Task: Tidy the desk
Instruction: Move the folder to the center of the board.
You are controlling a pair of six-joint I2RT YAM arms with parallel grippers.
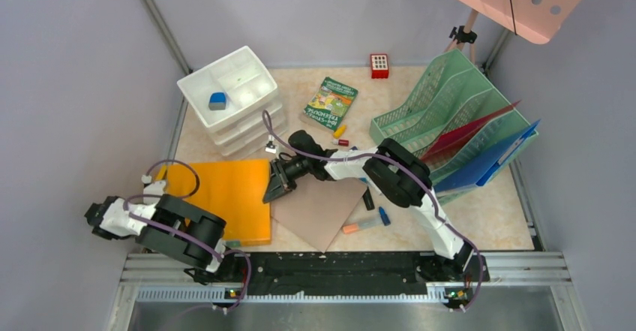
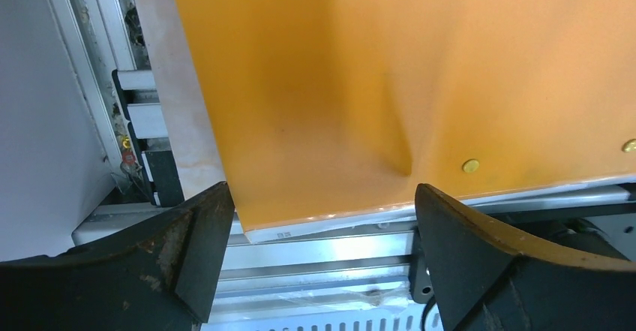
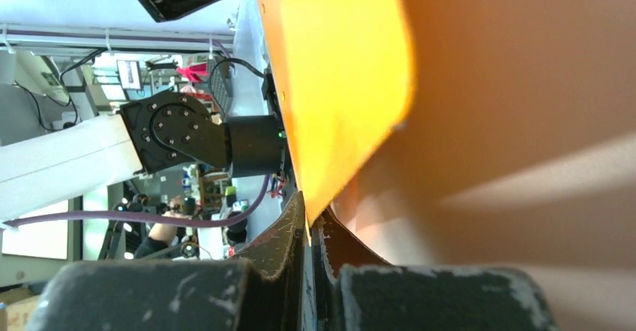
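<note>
Gripping orange folder [image 1: 225,196] edge, right end effector [image 1: 271,192], brown sheet [image 1: 315,211] partly hidden

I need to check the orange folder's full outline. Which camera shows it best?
Top external: most of the orange folder shows, lying on the desk. Left wrist shows only its near edge and corner; right wrist, just one corner, very close.

Bright, even overhead light, soft shadows; orange folder [image 3: 337,83] blurs close to the right wrist lens

Mottled beige desk [image 1: 491,218] bears an orange folder [image 1: 225,192]
</note>
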